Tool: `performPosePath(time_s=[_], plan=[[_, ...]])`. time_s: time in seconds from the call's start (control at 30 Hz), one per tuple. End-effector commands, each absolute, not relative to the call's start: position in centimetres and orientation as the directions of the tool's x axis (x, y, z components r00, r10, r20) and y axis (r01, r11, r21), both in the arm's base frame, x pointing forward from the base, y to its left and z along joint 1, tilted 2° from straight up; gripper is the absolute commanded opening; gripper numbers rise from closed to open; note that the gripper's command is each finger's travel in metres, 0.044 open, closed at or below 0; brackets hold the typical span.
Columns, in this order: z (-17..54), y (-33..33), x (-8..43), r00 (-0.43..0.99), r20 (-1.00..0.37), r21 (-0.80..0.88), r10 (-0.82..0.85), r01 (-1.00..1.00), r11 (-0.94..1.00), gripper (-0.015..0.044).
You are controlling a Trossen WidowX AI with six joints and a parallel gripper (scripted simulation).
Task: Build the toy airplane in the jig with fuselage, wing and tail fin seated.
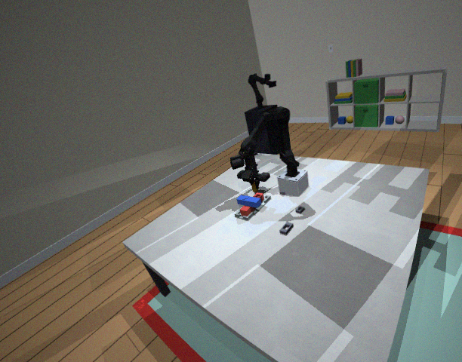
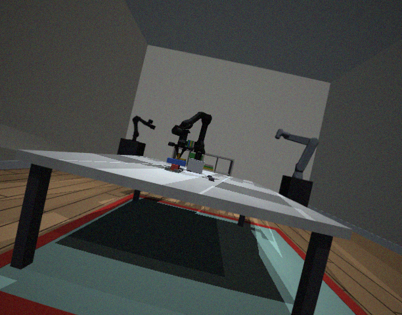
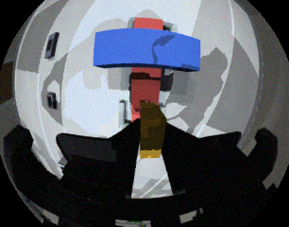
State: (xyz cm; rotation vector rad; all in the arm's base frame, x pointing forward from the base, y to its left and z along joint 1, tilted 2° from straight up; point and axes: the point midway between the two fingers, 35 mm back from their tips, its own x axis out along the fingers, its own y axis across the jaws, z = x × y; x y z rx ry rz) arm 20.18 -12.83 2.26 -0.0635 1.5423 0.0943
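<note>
Blue wing (image 1: 248, 200) (image 2: 176, 161) (image 3: 146, 48) lies across the red fuselage (image 1: 245, 210) (image 2: 174, 167) (image 3: 145, 90) in the jig (image 1: 243, 216), near the centre of the top view. Just behind, the pincer (image 1: 254, 185) (image 2: 178, 157) (image 3: 147, 121) grasps the yellow fin (image 1: 255, 188) (image 3: 153, 128) above the fuselage's far end. Beyond, at upper right, stands a shelf (image 1: 386, 76).

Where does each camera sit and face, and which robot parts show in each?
Top: raised beside the table, looking obliquely down; whole arm and gripper.
Exterior: low, near tabletop height, facing the arm; arm and gripper.
Wrist: on the arm, looking past the black fingers.
Top and exterior share the blue wing.
</note>
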Motion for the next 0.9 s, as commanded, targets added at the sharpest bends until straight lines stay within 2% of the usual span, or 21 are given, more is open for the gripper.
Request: performPosePath(time_s=[0.0, 0.63, 0.8, 0.87], plan=[[1.4, -12.8, 20.1, 0.022, -0.999, 0.022, 0.024, -0.107, 0.994, 0.0065], [-0.9, -12.6, 20.1, 0.022, -0.999, 0.022, 0.025, -0.107, 0.994, 0.0065], [-0.7, -12.7, 20.1, 0.022, -0.999, 0.021, 0.024, -0.105, 0.994, 0.0031], [-0.7, -12.7, 20.1, 0.022, -0.999, 0.021, 0.024, -0.105, 0.994, 0.0]])
